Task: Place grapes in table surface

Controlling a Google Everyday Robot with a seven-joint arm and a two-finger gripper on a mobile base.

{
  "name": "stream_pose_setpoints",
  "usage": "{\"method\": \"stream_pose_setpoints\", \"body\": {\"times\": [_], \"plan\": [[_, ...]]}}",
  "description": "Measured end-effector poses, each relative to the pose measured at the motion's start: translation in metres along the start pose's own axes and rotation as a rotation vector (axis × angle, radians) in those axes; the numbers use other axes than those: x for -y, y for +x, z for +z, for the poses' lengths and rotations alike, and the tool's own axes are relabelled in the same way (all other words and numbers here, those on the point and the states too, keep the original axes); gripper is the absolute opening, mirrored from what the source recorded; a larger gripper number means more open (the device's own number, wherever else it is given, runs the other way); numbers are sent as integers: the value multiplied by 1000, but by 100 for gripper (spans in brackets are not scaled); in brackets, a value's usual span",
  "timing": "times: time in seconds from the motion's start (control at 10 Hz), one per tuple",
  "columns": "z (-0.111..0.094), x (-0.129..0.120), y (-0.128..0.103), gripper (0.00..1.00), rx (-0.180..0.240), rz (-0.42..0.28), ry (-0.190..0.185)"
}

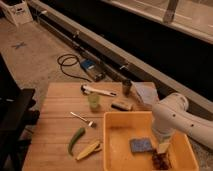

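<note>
The grapes (161, 160), a small dark bumpy cluster, lie in the front right corner of the yellow bin (116, 147), next to a blue sponge (140, 145). My gripper (163, 149) hangs from the white arm (170, 117) and is lowered into the bin, right above the grapes but still clear of them. The light wooden table surface (52, 135) stretches out to the left of the bin.
On the table lie a green pepper (76, 140), a yellow corn-like piece (88, 149), a fork (82, 119), a green cup (93, 102), a white-handled tool (97, 90), a small brown block (121, 105), a dark can (127, 87) and white paper (145, 94). A black chair (15, 112) stands at the left.
</note>
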Motion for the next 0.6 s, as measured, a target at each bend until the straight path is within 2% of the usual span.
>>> {"method": "stream_pose_setpoints", "body": {"times": [0.3,0.6], "plan": [[25,-11,1,65,41,10,-60],[35,-17,11,65,62,35,-95]]}}
